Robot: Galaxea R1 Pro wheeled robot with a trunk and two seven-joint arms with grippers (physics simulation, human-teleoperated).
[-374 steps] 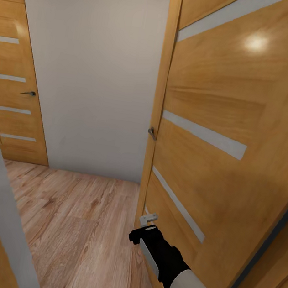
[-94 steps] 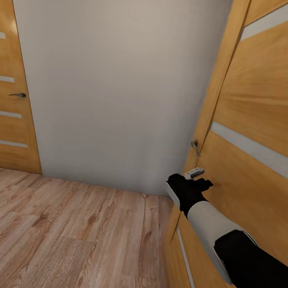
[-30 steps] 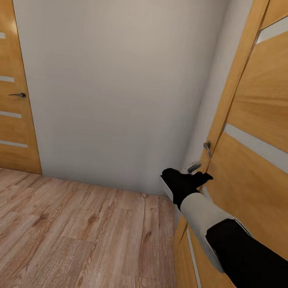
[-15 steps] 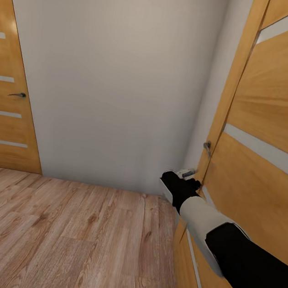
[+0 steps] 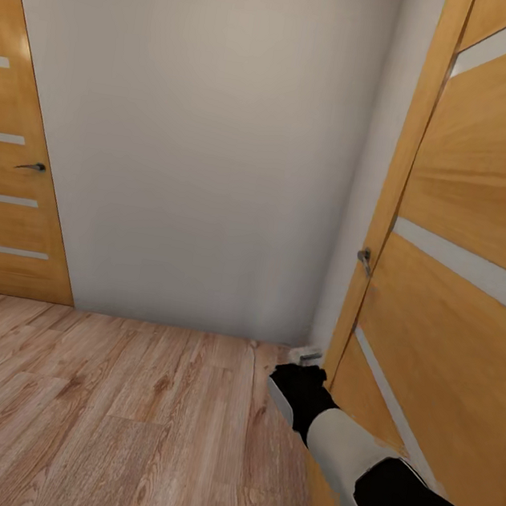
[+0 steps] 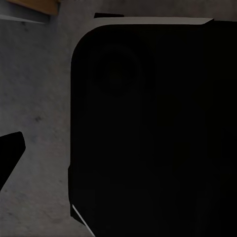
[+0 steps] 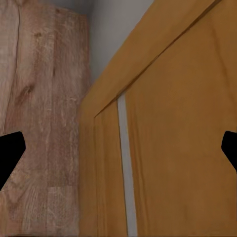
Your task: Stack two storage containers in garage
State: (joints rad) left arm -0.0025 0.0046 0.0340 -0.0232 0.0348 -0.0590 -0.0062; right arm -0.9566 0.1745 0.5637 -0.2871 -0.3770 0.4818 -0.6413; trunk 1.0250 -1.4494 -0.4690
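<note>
head view: standing in a hallway with a light wood plank floor (image 5: 115,419) and a plain grey wall (image 5: 206,132) ahead. to the right, very close, an open wooden door (image 5: 454,315) with pale stripes, swung edge-on, its lever handle (image 5: 364,259) on the far edge. right gripper (image 5: 307,357) low beside that edge, below the handle and apart from it, nearer to it than the other arm is; cannot tell from here whether spread or closed. on the far left, a second wooden door (image 5: 14,169), closed. no orange-red containers here, so their place cannot be told. left wrist view: a large black rounded body (image 6: 148,128) of the robot over a dark grey speckled surface (image 6: 39,123); one dark fingertip at the edge, so cannot tell the left gripper's state. right wrist view: two dark fingertips (image 7: 10,153) at opposite edges, spread wide, holding nothing; door panel and plank floor between them. judged from this: likely getting past the door on the way, with the handle lying up and slightly right of the right gripper.
</note>
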